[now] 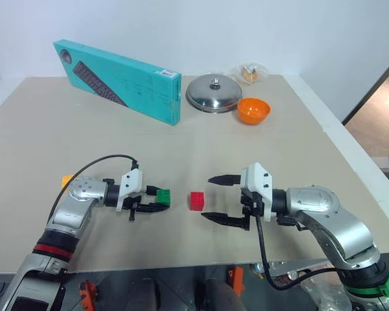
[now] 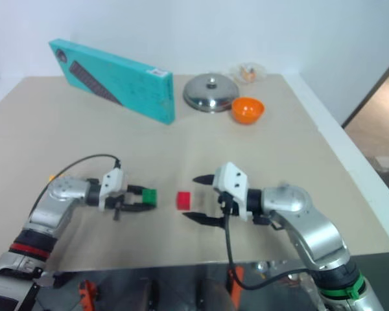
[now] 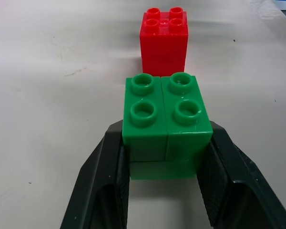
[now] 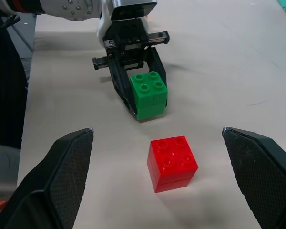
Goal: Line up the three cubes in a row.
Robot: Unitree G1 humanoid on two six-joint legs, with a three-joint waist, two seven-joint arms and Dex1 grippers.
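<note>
Green cube point(image 3: 167, 114) sat pinched in the left gripper point(image 1: 157, 199), near the red cube point(image 1: 196, 201) on the table point(image 1: 181, 149). Right gripper point(image 1: 225, 199) stood spread wide. Pushing closer could bump red crooked.

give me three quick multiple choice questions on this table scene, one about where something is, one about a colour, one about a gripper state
1. Where does the red cube sit?
A. between the two grippers
B. inside the orange bowl
C. on the teal box

2. What colour is the cube in the left gripper?
A. red
B. green
C. blue

3. How does the right gripper stand?
A. shut on the red cube
B. shut on nothing
C. open, holding nothing

Answers:
1. A, the red cube rests on the table with a gripper on either side.
2. B, the left wrist view shows the black fingers clamped on the green cube.
3. C, its fingers stand wide apart, clear of the red cube.
</note>
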